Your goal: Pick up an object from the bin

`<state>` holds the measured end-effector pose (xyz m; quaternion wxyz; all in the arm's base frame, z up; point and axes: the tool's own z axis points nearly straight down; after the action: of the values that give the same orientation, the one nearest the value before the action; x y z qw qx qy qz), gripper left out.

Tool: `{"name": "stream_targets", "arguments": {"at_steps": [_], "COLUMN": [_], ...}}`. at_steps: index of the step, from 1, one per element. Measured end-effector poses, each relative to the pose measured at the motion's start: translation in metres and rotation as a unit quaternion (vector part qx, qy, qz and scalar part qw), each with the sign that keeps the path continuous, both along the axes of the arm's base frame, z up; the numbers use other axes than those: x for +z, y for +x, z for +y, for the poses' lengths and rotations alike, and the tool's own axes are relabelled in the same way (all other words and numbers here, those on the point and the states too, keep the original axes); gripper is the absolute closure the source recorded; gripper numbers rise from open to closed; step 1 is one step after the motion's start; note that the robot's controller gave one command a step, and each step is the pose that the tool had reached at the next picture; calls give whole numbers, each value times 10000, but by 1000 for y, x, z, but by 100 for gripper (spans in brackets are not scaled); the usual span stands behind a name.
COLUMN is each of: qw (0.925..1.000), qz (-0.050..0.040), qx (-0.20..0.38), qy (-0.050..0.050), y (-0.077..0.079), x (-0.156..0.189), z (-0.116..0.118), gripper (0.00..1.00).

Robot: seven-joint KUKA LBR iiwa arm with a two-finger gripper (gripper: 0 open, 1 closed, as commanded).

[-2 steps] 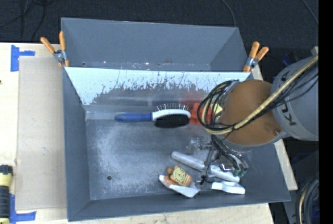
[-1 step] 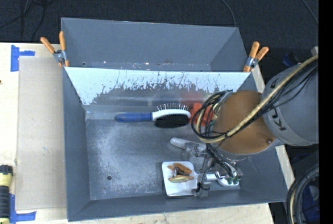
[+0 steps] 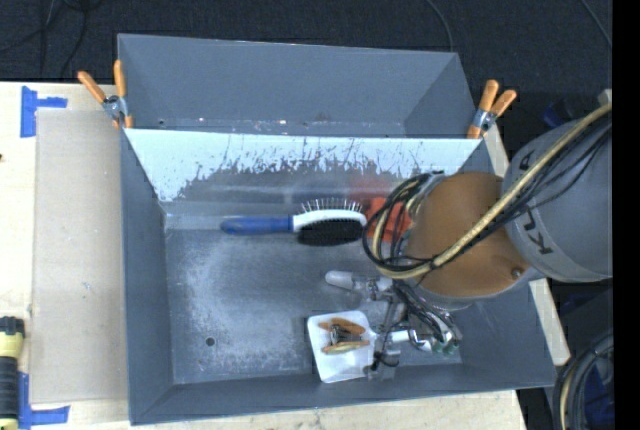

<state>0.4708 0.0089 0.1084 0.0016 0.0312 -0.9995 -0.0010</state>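
My gripper [image 3: 366,318] hangs low over the bin's front right part, under the arm's orange cover. Its fingers stand apart: one fingertip [image 3: 344,280] points left, the other [image 3: 384,352] sits nearer the front wall. Nothing shows between them. A white flat packet [image 3: 338,342] with brown pieces printed or packed on it lies on the floor just left of the lower finger, touching or almost touching it. A hairbrush [image 3: 300,224] with a blue handle and a black and white head lies farther back, across the middle of the bin.
Something red [image 3: 380,208] peeks out behind the orange cover near the brush head. A small greenish thing [image 3: 449,348] lies to the gripper's right, half hidden by cables. The arm covers the bin's right side.
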Motion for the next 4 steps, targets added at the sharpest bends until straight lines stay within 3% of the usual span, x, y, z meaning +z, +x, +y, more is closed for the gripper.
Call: {"name": "stream_targets", "arguments": {"at_steps": [1,2,4], "qw": [9930,9976,9976], "qz": [21,-101,-105], "qx": [-1182,-683,-683], "qy": [-2,5,5], "y": [7,6,6], "x": [-32,-36,-35], "z": [-24,5,5], "gripper": [0,100,100]}}
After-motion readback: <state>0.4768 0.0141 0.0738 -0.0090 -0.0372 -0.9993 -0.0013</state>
